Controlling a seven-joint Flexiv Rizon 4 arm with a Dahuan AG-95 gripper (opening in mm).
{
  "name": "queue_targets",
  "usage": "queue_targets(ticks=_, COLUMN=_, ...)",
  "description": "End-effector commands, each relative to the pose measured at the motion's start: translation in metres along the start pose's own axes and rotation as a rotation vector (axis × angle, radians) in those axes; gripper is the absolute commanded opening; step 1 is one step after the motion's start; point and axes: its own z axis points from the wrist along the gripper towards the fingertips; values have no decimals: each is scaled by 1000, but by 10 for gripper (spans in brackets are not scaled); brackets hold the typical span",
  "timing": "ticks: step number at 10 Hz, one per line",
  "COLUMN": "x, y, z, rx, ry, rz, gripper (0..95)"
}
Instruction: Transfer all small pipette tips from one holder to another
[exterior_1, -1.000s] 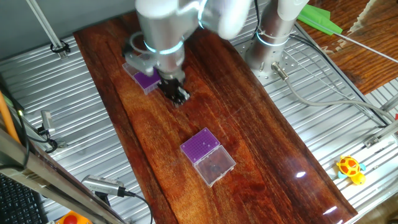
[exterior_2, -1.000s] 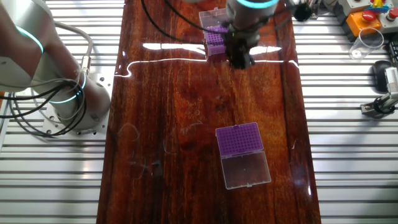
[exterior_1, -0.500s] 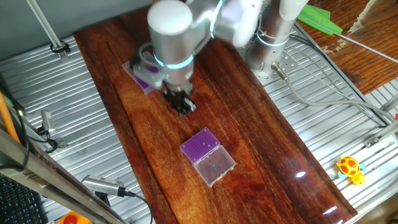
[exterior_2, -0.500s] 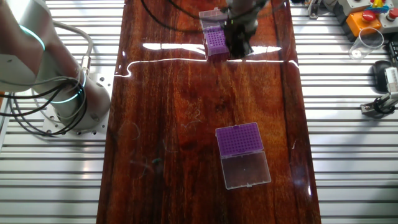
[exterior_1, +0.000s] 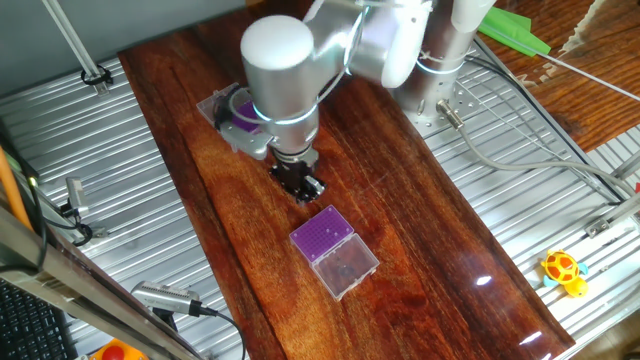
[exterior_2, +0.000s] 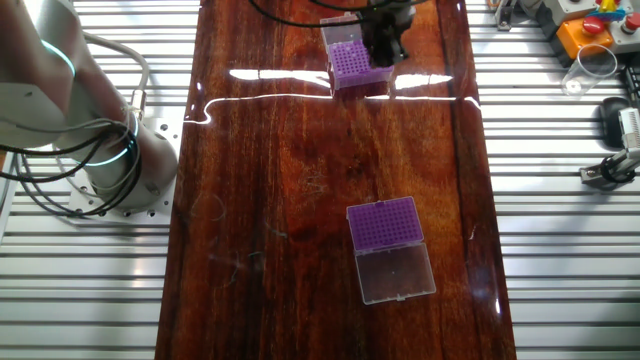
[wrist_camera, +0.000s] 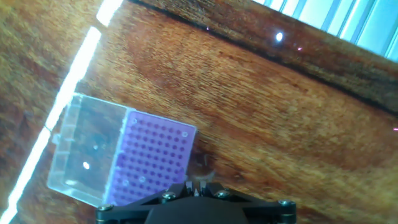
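Observation:
Two purple tip holders with clear lids lie on the wooden board. One holder (exterior_1: 232, 113) (exterior_2: 350, 64) (wrist_camera: 127, 157) sits at the far end, partly behind the arm in one fixed view. The other holder (exterior_1: 333, 250) (exterior_2: 388, 245) lies mid-board. My gripper (exterior_1: 306, 190) (exterior_2: 385, 50) (wrist_camera: 196, 186) hangs raised above the board, just beside the mid-board holder's purple rack. Its jaws are closed together on a thin pale small pipette tip (wrist_camera: 202, 168), which shows only as a blurred stub below the fingers. Individual tips in the racks are too small to make out.
The wooden board (exterior_2: 300, 180) is flanked by ribbed metal table (exterior_2: 560, 250) on both sides. The robot base (exterior_2: 70, 110) and cables sit beside the board. A yellow toy (exterior_1: 563, 270) lies off the board.
The gripper has moved level over the board, uncovering more of one purple rack in the other fixed view. In one fixed view it has drifted toward the mid-board holder.

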Motion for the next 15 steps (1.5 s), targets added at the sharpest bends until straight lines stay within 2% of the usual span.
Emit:
queue_targets(ticks=1, x=2, y=13, z=12, rx=32, ry=-31, rz=39, gripper=0)
queue_targets(ticks=4, x=5, y=24, z=19, rx=36, ry=-40, rz=58, gripper=0)
queue_targets(ticks=7, x=1, y=29, z=22, rx=35, ry=-47, rz=75, gripper=0)
queue_targets(ticks=13, x=-31, y=44, z=26, rx=29, ry=-55, rz=131, gripper=0)
queue_targets(ticks=15, x=-36, y=46, z=27, rx=30, ry=-55, rz=136, gripper=0)
